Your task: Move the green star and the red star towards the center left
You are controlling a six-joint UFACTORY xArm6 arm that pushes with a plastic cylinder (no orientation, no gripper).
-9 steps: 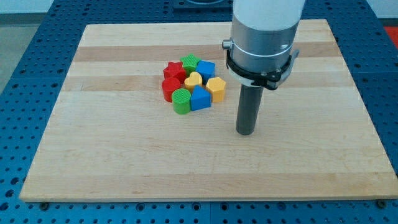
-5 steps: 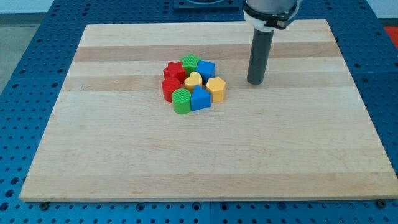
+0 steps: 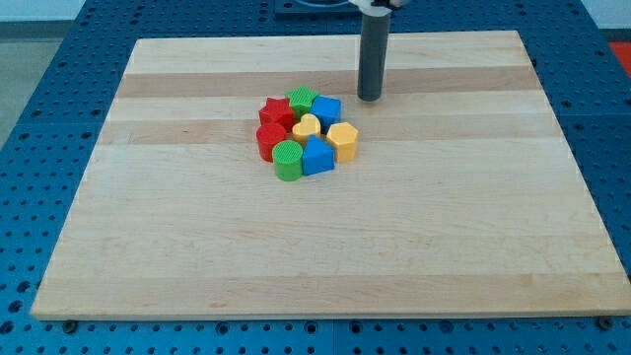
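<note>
The green star and the red star sit at the top of a tight cluster of blocks near the board's middle. The green star is at the cluster's top edge, with the red star touching it on its lower left. My tip rests on the board to the upper right of the cluster, a little right of the blue block, apart from every block.
The cluster also holds a yellow heart, a yellow hexagon, a second blue block, a green cylinder and a red block. The wooden board lies on a blue perforated table.
My tip has moved from the cluster's lower right up towards the view's top and slightly left, to the cluster's upper right. No block has moved.
</note>
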